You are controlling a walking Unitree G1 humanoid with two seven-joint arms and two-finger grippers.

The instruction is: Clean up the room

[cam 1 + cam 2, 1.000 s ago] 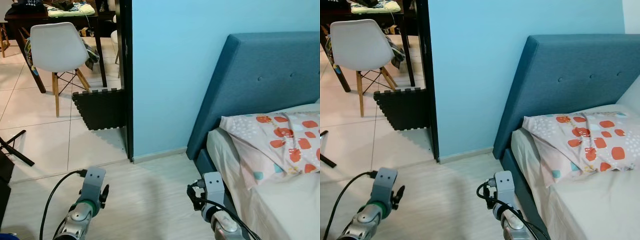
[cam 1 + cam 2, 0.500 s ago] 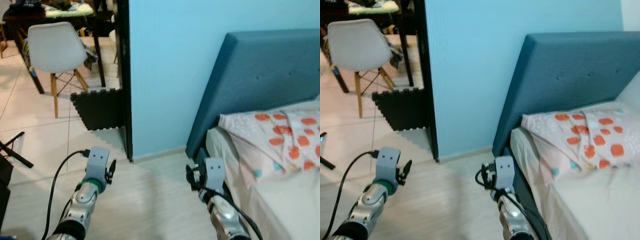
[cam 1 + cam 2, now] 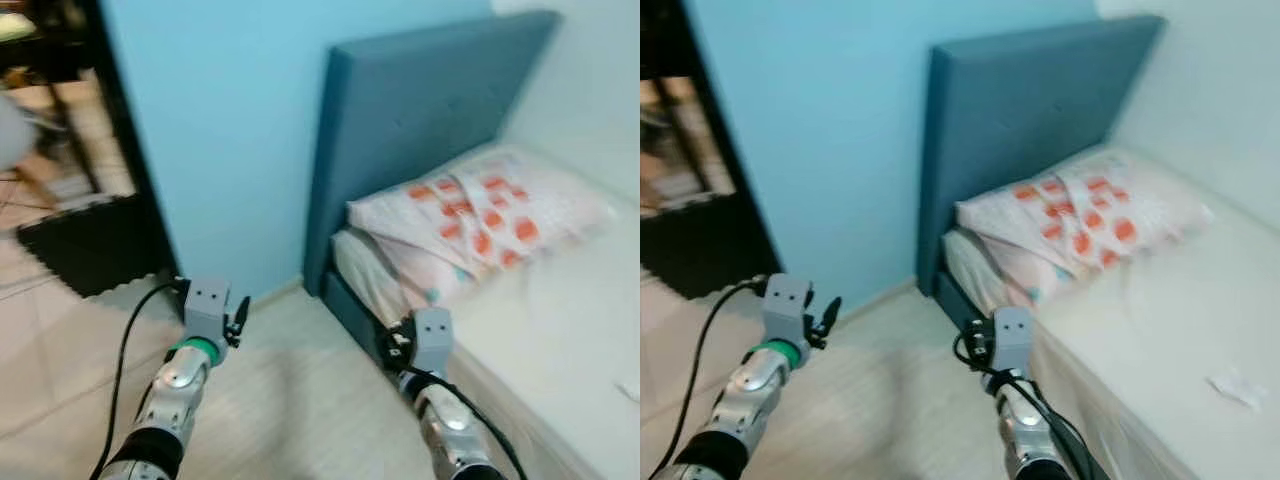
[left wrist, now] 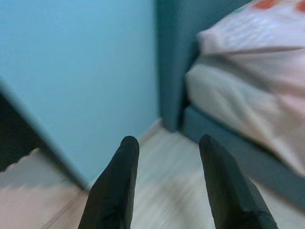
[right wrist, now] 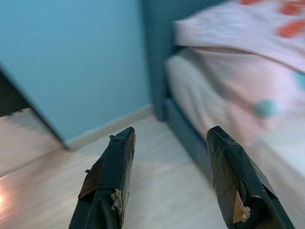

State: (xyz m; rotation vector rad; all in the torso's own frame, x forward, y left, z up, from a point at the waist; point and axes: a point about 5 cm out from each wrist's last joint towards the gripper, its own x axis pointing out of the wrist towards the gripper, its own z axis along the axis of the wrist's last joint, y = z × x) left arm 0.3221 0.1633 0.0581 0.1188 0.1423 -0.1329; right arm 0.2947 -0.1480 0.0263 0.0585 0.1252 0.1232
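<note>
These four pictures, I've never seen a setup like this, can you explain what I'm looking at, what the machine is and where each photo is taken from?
A humanoid robot is tidying a bedroom. Two pictures come from the twin cameras on its head, looking down at its silver arms: the left gripper on the left and the right gripper beside the bed. The other two come from cameras on its wrists, each looking along that gripper's two black fingers, which stand apart and hold nothing. On the bed lies a pillow with orange patches against a blue headboard, and a small white scrap lies further down the sheet. The views are somewhat blurred.
</note>
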